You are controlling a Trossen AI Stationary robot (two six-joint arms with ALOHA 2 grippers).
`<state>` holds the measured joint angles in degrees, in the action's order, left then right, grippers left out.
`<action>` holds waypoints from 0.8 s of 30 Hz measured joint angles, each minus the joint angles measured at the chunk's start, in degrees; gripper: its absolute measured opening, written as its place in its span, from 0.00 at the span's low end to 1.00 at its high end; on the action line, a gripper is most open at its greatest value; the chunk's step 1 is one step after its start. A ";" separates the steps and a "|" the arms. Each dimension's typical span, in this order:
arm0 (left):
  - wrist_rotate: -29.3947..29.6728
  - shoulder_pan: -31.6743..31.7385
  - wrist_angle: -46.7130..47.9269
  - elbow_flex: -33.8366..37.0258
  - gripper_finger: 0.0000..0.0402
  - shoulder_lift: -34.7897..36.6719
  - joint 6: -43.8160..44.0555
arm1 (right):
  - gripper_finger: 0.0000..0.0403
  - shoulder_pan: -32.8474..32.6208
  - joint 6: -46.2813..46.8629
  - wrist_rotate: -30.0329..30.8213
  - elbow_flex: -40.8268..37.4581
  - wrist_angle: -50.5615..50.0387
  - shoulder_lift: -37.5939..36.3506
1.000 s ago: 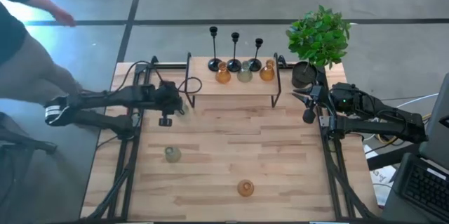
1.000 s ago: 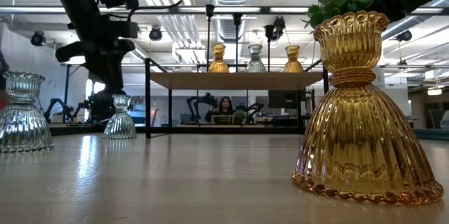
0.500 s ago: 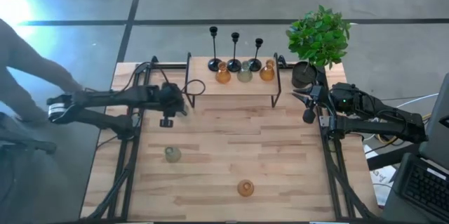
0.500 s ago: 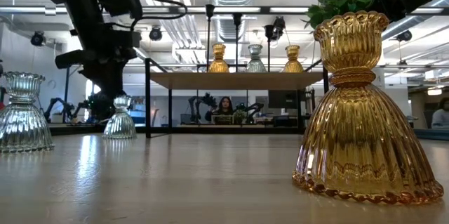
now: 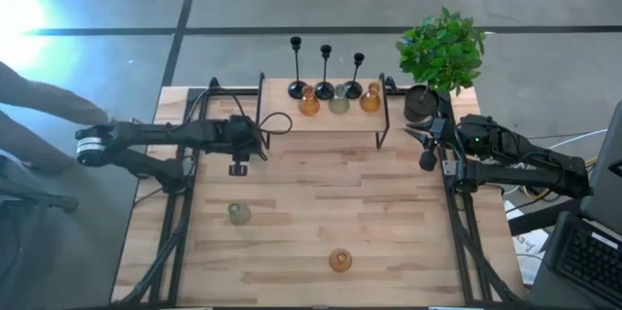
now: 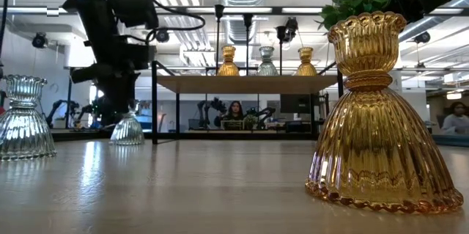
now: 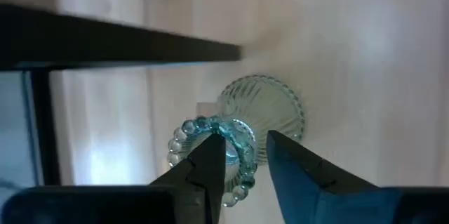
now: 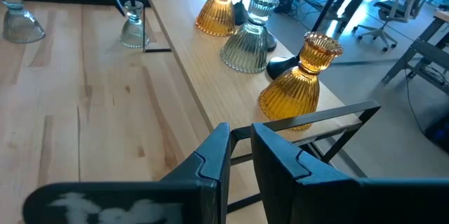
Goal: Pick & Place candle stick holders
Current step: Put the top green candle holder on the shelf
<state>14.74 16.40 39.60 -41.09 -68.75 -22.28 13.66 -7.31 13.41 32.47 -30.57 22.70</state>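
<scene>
My left gripper (image 5: 238,167) is closing on a clear, pale blue-green glass holder (image 7: 263,112) at the table's far left, just in front of the raised shelf (image 5: 321,116). It also shows in the low view (image 6: 128,128). On the shelf stand two amber holders (image 5: 309,104) (image 5: 370,99) with a pale green one (image 5: 338,104) between them. Three black candlesticks (image 5: 325,77) stand behind them. A pale green holder (image 5: 239,213) and an amber holder (image 5: 339,259) stand on their bases on the table. My right gripper (image 5: 426,159) waits at the right edge, part open and empty. My left gripper straddles the holder's beaded top rim (image 7: 200,129), one finger (image 7: 214,157) inside the cup and the other (image 7: 287,157) outside. The fingers come from above, pointing down. The holder stands upright below them; I cannot tell whether its base touches the table.
A leafy plant (image 5: 442,50) in a black pot (image 5: 420,103) stands at the far right, beside the shelf. The shelf's black frame legs (image 5: 260,120) are close to my left gripper. A person (image 5: 39,106) is at the table's left side. Bare wood lies mid-table.
My left gripper has come down over the glass holder, which stays upright. The person at the left has shifted.
</scene>
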 joint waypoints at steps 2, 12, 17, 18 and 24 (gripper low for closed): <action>1.08 0.00 0.32 0.07 0.22 0.58 0.86 | 0.13 -0.01 0.00 0.00 -0.02 0.02 0.00; 1.84 0.02 10.97 -2.92 0.09 7.31 5.36 | 0.13 -0.01 0.00 0.00 0.00 0.02 0.00; 1.96 0.02 27.63 -13.09 0.09 8.41 7.59 | 0.13 0.01 0.00 0.00 0.00 0.00 0.00; 1.99 0.02 31.06 -16.08 0.09 8.41 8.04 | 0.13 0.00 0.00 0.00 0.00 0.02 0.00; -1.11 0.14 43.33 -38.81 0.09 6.19 8.04 | 0.13 -0.01 0.01 0.00 0.00 0.02 0.00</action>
<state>13.64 16.55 82.93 -79.90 -62.56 -14.24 13.65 -7.30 13.41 32.47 -30.55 22.70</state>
